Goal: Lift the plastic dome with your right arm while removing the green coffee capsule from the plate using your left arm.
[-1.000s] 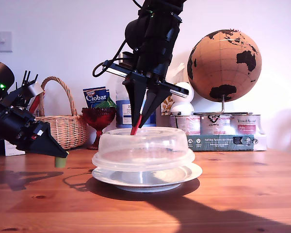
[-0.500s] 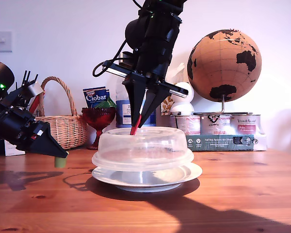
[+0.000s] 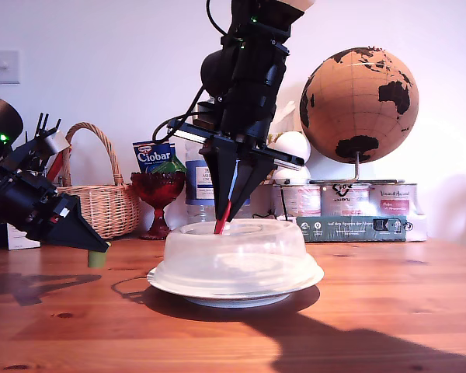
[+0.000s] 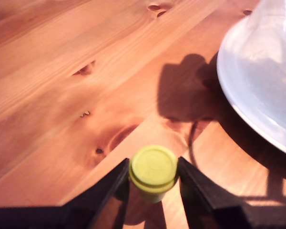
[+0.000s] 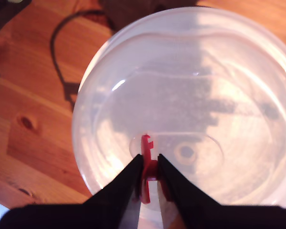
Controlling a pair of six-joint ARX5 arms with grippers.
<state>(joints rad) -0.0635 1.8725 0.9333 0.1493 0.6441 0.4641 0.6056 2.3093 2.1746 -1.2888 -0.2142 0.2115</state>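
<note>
Capsule (image 4: 153, 172) is sitting pinched in my first gripper (image 3: 92, 247) above the table at the exterior view's left, off the plate (image 3: 307, 277); my second gripper (image 5: 148, 175) is pinching the dome's (image 3: 237, 252) red tab (image 5: 146, 160), dome resting on the plate; next I'm judging: set capsule down, release tab.

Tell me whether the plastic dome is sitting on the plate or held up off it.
On the plate. The plastic dome shows its flared rim resting on the plate with no gap, my second gripper pinching its red tab.

My second tool (image 5: 147, 177) pinches red tab (image 5: 146, 160) atop plastic dome (image 5: 190, 105); wood table (image 5: 28, 109) w/ shadows beside.
</note>
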